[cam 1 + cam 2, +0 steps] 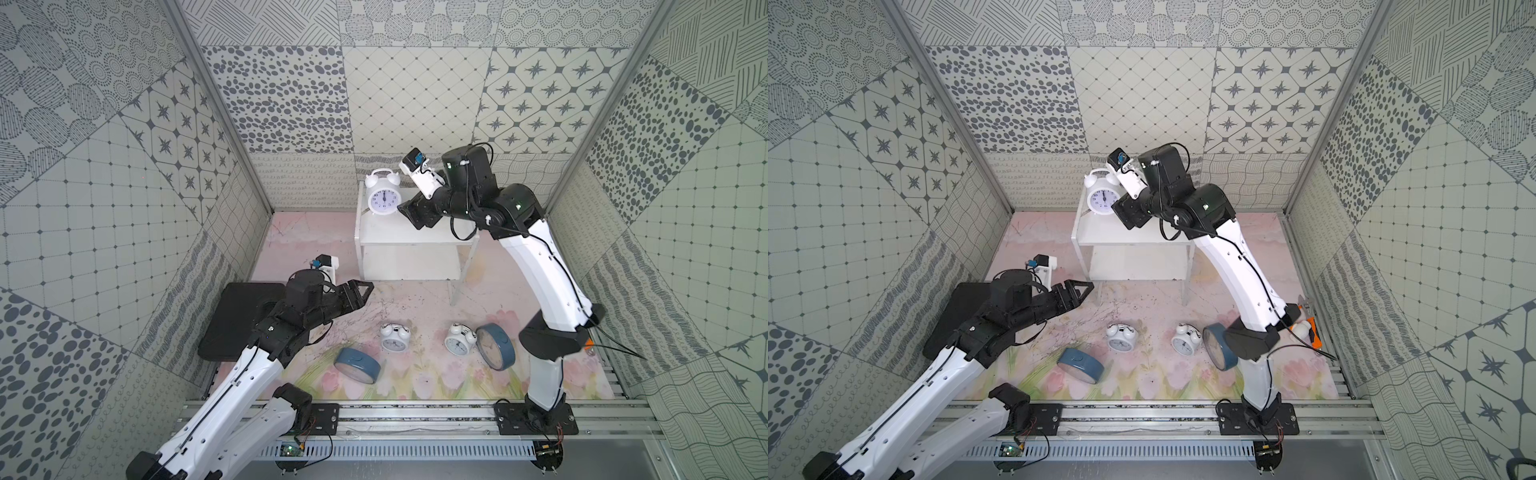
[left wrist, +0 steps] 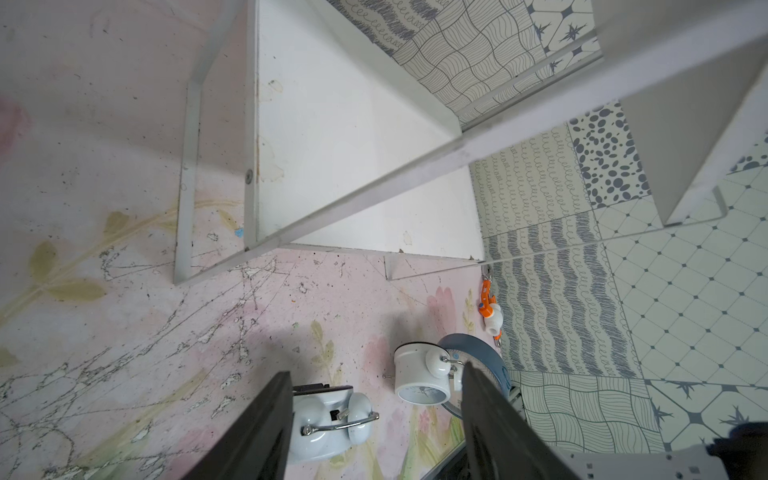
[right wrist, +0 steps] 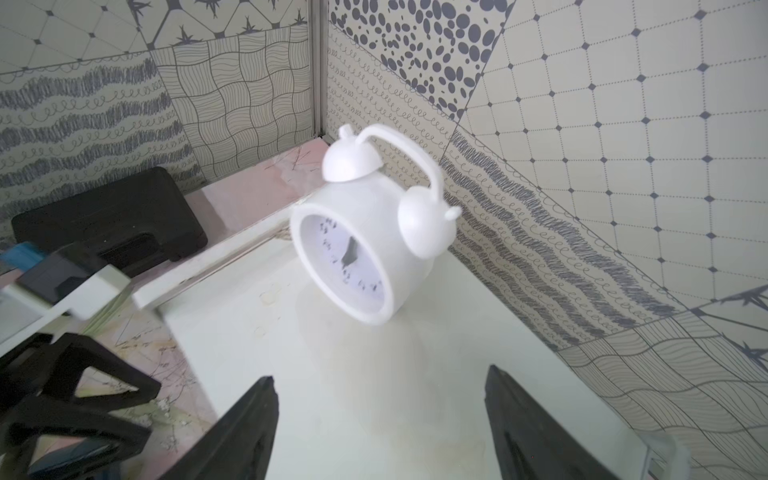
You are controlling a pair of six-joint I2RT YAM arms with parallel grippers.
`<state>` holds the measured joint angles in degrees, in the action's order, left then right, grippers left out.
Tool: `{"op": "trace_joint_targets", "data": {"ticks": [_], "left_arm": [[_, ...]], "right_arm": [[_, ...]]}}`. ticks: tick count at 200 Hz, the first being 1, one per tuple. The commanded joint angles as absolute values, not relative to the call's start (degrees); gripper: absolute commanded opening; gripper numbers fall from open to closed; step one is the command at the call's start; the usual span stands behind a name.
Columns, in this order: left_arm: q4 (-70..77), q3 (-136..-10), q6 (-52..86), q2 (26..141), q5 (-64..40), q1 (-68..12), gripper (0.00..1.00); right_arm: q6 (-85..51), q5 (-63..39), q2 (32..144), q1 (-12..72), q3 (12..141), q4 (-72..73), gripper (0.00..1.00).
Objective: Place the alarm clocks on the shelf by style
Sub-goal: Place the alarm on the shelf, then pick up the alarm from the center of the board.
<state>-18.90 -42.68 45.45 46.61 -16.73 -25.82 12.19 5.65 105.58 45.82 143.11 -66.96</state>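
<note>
Now the right gripper [image 3: 380, 376] hangs over the top board of the shelf [image 1: 386, 235], its jaws wide apart and empty. Just ahead of them a white clock [image 3: 357, 253] stands on that board toward its back left corner, a little blurred, clear of both jaws. The lower board [image 2: 332, 145] is bare.

The left gripper [image 2: 376, 370] hovers over the mat [image 1: 415, 299] in front of the shelf's left side, its jaws also apart with nothing between them.

Four clocks are on the mat, nearer the front. A second white clock [image 1: 395, 337] lies near the middle. A third white clock [image 1: 459, 340] lies to its right, just beside a blue clock [image 1: 494, 347] tilted on its edge. The other blue clock [image 1: 357, 365] lies front left. A black case [image 1: 241, 320] sits under the left arm.
</note>
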Motion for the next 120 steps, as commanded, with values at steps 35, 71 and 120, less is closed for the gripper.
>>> {"op": "trace_joint_targets", "data": {"ticks": [35,71,120], "left_arm": [[-15.6,-42.3,46.3,48.3,-19.8,-25.7,0.64],[-14.8,-42.1,47.4,51.0,-19.3,-27.1,0.59],[-11.2,-40.3,48.9,55.1,-18.6,-32.0,0.56]], "right_arm": [[-1.0,13.0,76.6,51.7,102.5,-56.6,0.85],[-11.7,8.0,64.8,52.1,78.7,-49.6,0.74],[-23.3,9.1,59.3,52.2,58.5,-43.5,0.7]]}}
